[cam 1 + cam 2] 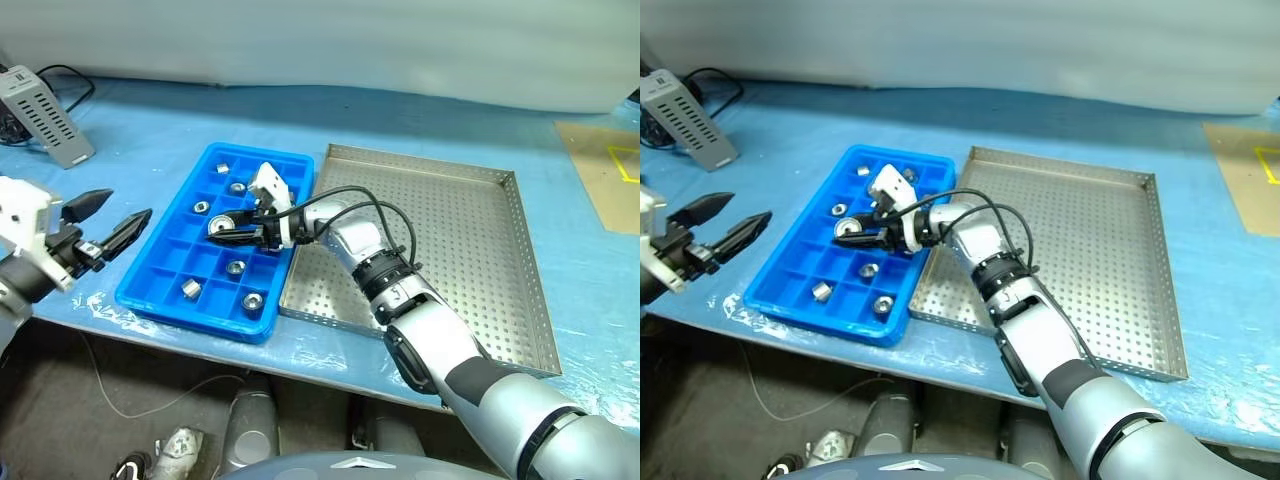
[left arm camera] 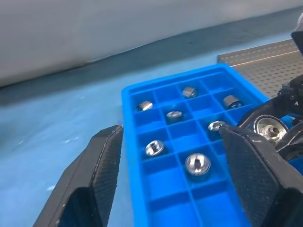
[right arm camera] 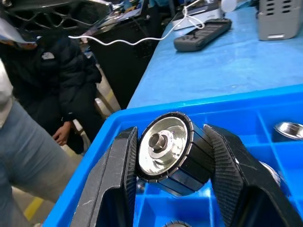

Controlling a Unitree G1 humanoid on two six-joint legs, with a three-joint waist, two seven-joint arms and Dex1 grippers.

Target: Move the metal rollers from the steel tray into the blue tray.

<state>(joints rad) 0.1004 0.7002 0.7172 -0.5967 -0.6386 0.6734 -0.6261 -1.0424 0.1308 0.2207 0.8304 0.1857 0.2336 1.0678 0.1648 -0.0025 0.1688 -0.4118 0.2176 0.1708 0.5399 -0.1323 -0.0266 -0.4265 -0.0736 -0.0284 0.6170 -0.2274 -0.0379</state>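
Left gripper: near left, off the blue tray's left edge, fingers spread wide with nothing between them.
Blue tray: left of the steel tray, their long sides touching or nearly so; several metal rollers already sit one to a compartment, near row to far.
Right gripper: over the tray's middle, pinching one roller by its dark outer band, the shiny face with its central hole turned outward.
Handling, as I judge it: solid metal, stiff, heavy for its size, smooth enough to slip; take it across the curved side, as here, and release it low so it does not bounce out of its cell.
Steel tray: right and about level with the blue tray, perforated floor showing no rollers.
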